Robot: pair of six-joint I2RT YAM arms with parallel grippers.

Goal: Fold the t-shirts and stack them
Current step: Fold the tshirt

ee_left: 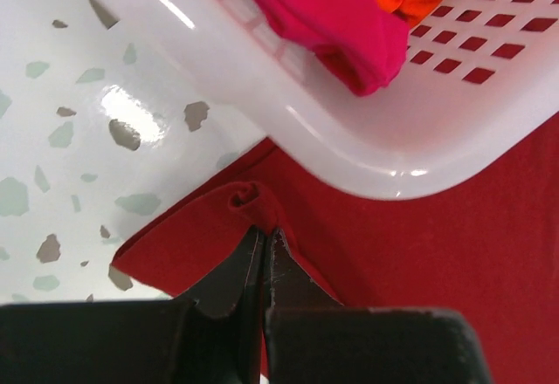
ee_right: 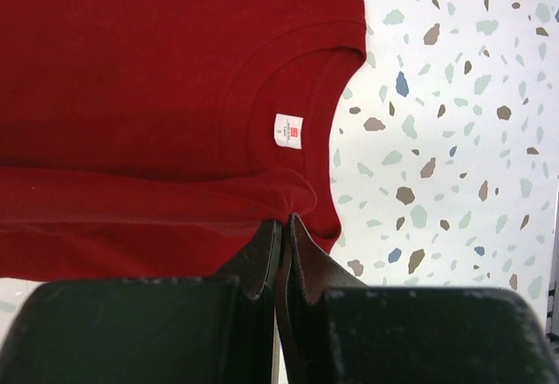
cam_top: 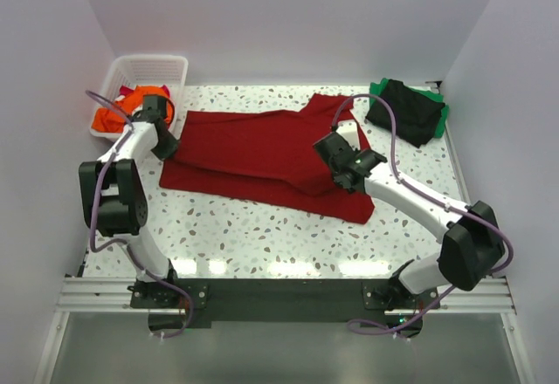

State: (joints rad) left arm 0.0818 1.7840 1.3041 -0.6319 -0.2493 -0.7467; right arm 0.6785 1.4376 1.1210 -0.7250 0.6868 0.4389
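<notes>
The dark red t-shirt [cam_top: 253,153] lies spread across the middle of the surface [cam_top: 262,236], reaching from beside the basket to well short of the right edge. It is mostly flat, with its lower layer showing along the near side. Its collar, which carries a small white label [ee_right: 288,131], faces the right side.

The left pincer [cam_top: 164,120] is closed tight on the shirt's left corner, just beside the basket, and a small roll of cloth is bunched at the fingertips [ee_left: 253,253]. The right pincer [cam_top: 332,150] is also clamped on the dark red t-shirt. It pinches the cloth at the edge of the neckline, just below the label in the right wrist view.

A white slatted basket [cam_top: 131,65] stands at the far left corner, its rounded corner hanging over the shirt's edge in the left wrist view. It holds an orange t-shirt [cam_top: 109,118] and a pink t-shirt [ee_left: 332,9], both crumpled.

At the far right corner, well apart from both pincers, a folded black t-shirt [cam_top: 406,109] rests on a green t-shirt [cam_top: 444,113], of which only the edges show.
</notes>
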